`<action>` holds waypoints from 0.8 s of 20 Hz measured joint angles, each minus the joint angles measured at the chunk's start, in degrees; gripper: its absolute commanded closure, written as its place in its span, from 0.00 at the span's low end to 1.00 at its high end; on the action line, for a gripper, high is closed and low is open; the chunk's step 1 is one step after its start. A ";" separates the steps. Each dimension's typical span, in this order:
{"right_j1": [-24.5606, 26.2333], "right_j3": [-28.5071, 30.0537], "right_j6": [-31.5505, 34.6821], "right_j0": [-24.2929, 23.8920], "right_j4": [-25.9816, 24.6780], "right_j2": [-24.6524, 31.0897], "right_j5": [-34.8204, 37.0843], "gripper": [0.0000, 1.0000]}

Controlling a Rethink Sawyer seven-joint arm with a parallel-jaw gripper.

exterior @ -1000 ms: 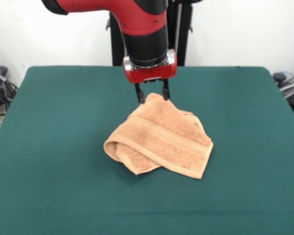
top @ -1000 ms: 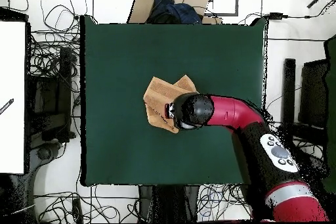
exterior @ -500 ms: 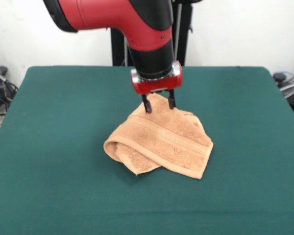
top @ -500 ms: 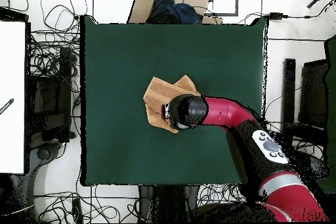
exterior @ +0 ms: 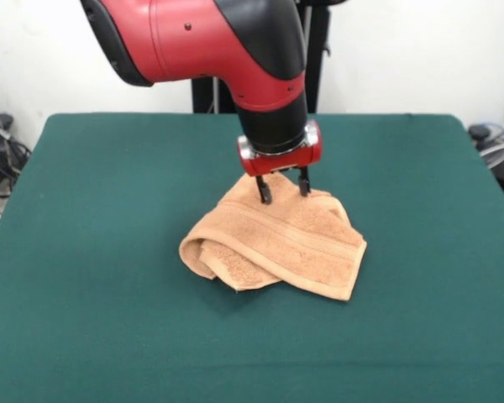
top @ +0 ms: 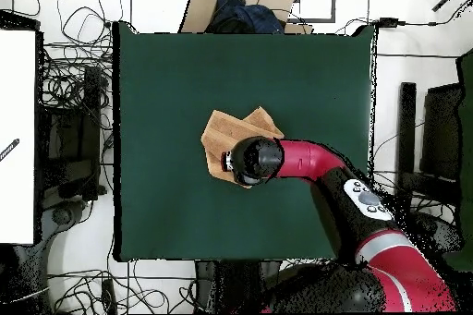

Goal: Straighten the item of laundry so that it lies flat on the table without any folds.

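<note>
Front view | table: wide bare green cloth on every side of towel | towel: mid-table, folded over itself, left edge rolled | gripper: fingers spread apart, tips on towel's far corner

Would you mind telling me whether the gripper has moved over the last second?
Yes. In the front view the gripper has come down and shifted right, over the towel's upper part.
</note>
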 measured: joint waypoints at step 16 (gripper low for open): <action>0.18 -1.41 0.00 2.20 -0.98 -1.02 0.04 0.00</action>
